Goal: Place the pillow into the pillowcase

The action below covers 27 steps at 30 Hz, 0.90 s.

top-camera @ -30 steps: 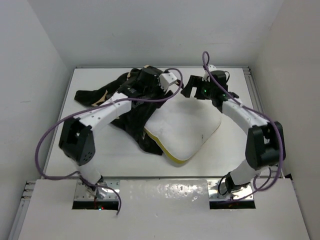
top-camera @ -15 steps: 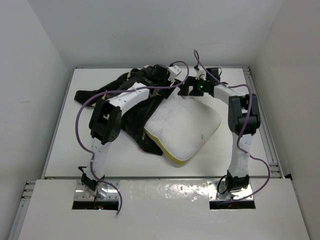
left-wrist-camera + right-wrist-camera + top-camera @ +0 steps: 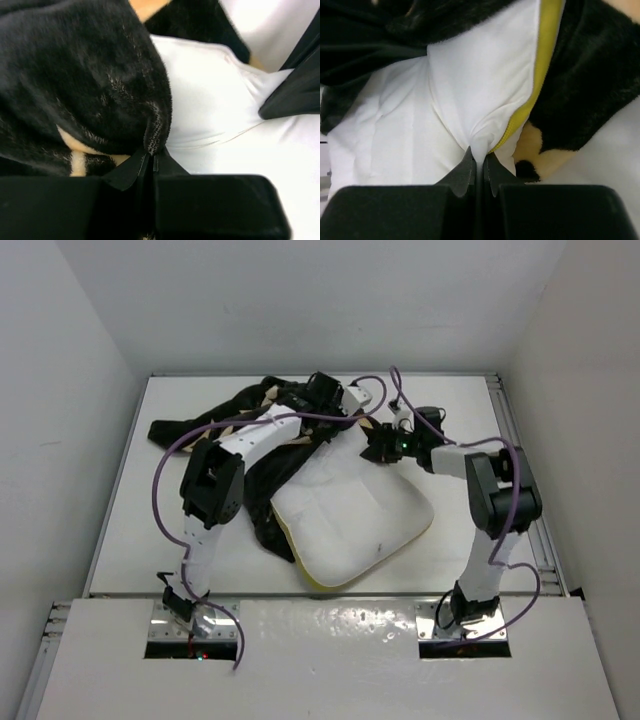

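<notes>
Plainly, the pillow (image 3: 350, 515) lay mostly outside the pillowcase (image 3: 262, 472) on the white surface (image 3: 130, 530).
The left pincer (image 3: 150, 156) was clamped on a fold of the black pillowcase, its fingertips almost meeting. The right pincer (image 3: 479, 156) was clamped on a pinch of the white pillow, just beside the yellow piping (image 3: 547, 30). The pillow sat tilted, its far corner under the pillowcase's dark edge. The pillowcase lay crumpled toward the far left, touching the pillow's left side.
</notes>
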Motion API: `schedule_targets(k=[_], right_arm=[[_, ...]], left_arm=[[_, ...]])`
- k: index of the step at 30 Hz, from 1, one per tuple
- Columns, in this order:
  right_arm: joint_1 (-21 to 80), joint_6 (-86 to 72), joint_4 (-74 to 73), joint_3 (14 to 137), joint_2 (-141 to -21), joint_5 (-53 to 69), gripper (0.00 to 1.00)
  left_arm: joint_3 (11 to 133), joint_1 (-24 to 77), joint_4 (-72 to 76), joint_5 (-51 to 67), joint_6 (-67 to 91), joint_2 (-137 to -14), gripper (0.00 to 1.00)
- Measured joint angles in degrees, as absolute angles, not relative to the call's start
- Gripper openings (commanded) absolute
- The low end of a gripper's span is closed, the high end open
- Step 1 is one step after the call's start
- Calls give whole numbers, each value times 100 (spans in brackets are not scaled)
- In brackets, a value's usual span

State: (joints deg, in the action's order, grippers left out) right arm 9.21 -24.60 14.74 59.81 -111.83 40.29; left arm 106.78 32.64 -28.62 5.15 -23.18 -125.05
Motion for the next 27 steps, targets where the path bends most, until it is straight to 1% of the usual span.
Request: schedule_targets(k=[3,5,9,14,17,21,27], right_arm=[[1052,-2825,2119,4976,-10313,3756,0],[1341,-2941,2436,4493,-9732,3509,0],[2010,-3089,3002,4110,-8897,2978,0],[2147,-3492,3734,3741,-8134,2215,0],[2147,-3767,3909,3476,-7876,1551,0],[2056,-4313,4003,3269,-7846,499,0],[2023,-5186,3610,3251,-7850,-823,0]], left_arm=[[11207,3352,-3452,1192,-2733,-12492,0],[11566,3420,-3726,1669,-3030,-12453,0],[11867,3551,-4331,2464,-3527,-12173,0],[11915,3653,-5059,3098,-4351,-11815,0],[12038,3732,-5282,3380,-4862,-11730,0],[12293,3876,-5843,3695,-5433,-11690,0],[12311,4198,-6132,3710,-5782,-11686,0]])
